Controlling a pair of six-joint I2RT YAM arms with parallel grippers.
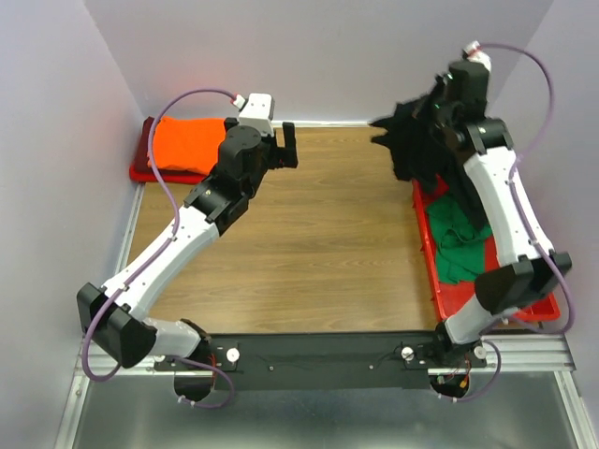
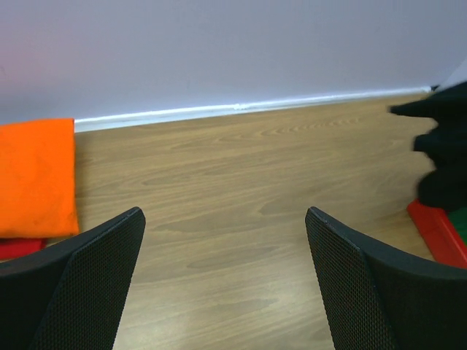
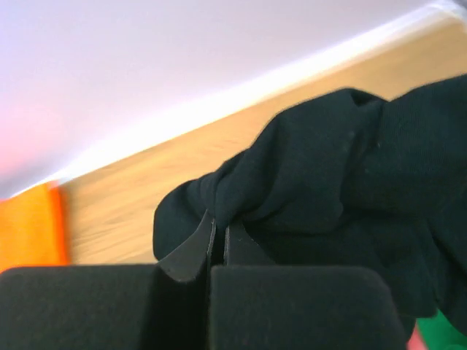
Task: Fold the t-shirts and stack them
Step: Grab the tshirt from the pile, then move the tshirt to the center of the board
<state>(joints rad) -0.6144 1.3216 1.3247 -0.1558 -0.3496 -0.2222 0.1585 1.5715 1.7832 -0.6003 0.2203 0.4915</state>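
The black t-shirt (image 1: 416,145) hangs bunched in the air at the back right, above the far end of the right red bin (image 1: 440,281). My right gripper (image 3: 220,224) is shut on a fold of the black t-shirt (image 3: 321,182). A green t-shirt (image 1: 459,245) lies crumpled in that bin. The orange t-shirt (image 1: 190,142) lies folded on a red tray (image 1: 140,170) at the back left, also showing as the orange t-shirt (image 2: 36,175) in the left wrist view. My left gripper (image 2: 226,240) is open above bare table, right of the orange shirt, with nothing between its fingers.
The wooden table (image 1: 318,234) lies between the two arms. White walls close the back and sides. The black shirt's edge (image 2: 441,146) and the bin's corner (image 2: 438,233) show at the right of the left wrist view.
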